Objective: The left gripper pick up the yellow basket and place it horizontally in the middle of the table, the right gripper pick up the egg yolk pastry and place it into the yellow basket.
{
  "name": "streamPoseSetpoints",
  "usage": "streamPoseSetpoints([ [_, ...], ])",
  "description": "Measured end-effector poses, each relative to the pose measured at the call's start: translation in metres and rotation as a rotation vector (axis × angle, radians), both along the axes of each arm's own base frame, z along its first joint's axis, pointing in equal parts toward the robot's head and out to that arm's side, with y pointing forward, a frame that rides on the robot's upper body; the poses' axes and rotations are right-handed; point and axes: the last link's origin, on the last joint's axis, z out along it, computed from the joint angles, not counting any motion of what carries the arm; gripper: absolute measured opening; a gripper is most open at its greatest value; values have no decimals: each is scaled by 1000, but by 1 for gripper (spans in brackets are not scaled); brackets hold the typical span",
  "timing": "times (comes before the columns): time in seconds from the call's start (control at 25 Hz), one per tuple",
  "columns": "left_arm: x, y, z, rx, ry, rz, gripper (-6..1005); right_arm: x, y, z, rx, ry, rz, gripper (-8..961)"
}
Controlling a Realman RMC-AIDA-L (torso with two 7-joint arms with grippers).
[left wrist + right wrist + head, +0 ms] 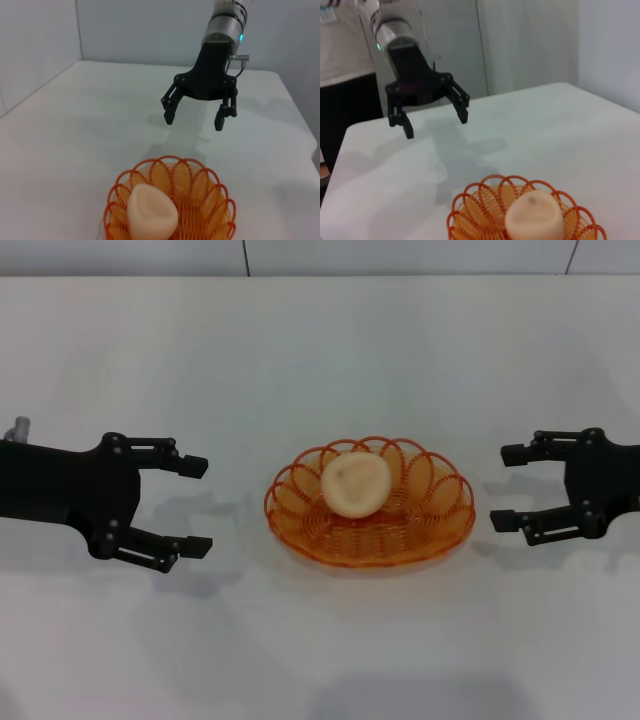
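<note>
The yellow basket, an oval orange-amber wire basket, lies in the middle of the white table. The egg yolk pastry rests inside it, leaning toward the far left rim. My left gripper is open and empty, left of the basket and apart from it. My right gripper is open and empty, right of the basket and apart from it. The left wrist view shows the basket, the pastry and the right gripper beyond. The right wrist view shows the basket, the pastry and the left gripper.
The table's far edge meets a pale wall. Bare tabletop lies in front of and behind the basket.
</note>
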Motion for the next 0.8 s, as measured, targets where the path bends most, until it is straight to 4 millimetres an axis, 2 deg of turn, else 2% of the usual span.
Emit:
streamPoseSetpoints([
  [0.24, -1, 1, 0, 1, 6, 5, 887, -2, 7, -9, -5, -39, -18, 857],
  [0.8, 1, 2, 1, 0, 12, -3, 887, -1, 8, -9, 0, -42, -23, 857],
])
